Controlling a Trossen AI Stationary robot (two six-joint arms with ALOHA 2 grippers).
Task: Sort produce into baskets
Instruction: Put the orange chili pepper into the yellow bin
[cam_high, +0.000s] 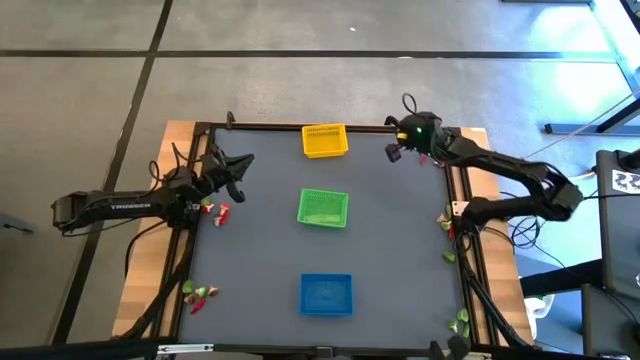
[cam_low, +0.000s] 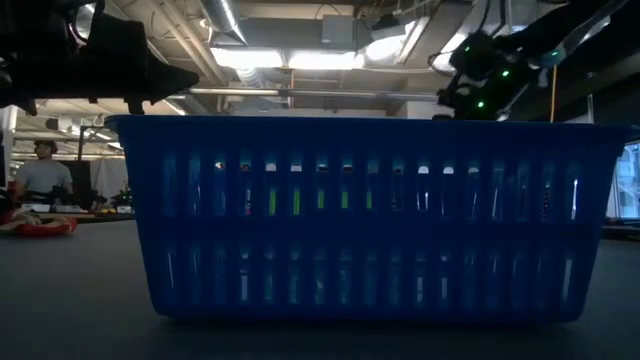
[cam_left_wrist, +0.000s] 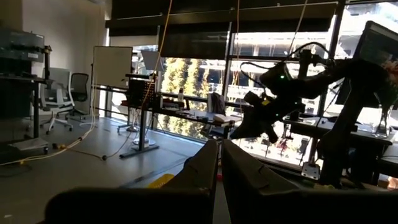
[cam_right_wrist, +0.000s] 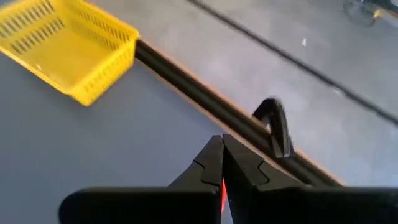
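**Both Jaws Shut, Arms Raised at Table's Far Half; Produce Scattered at the Edges**

Left side: my left gripper (cam_high: 238, 163) is shut and holds nothing that I can see; it hangs above the mat near the left edge. Just beside that arm lie a few red and green pieces of produce (cam_high: 214, 210), and a second cluster (cam_high: 200, 296) sits lower on the left rim.

Centre: the three baskets stand in one line, well apart: yellow basket (cam_high: 325, 140) farthest, green basket (cam_high: 323, 208) in the middle, blue basket (cam_high: 326, 294) nearest. What lies in them I cannot tell.

Right side: my right gripper (cam_high: 394, 152) is closed, just beside the yellow basket. A red sliver shows between its fingers (cam_right_wrist: 211, 163) in the wrist view; I judge it may be a pinched piece, but cannot confirm. More green pieces (cam_high: 445, 217) lie along the right rim.

Risks, in my judgement: the pieces are tiny and rest against the frame rail, so a descent there could strike the rail or flick a piece off the table. The light baskets could slide if a finger clips a wall
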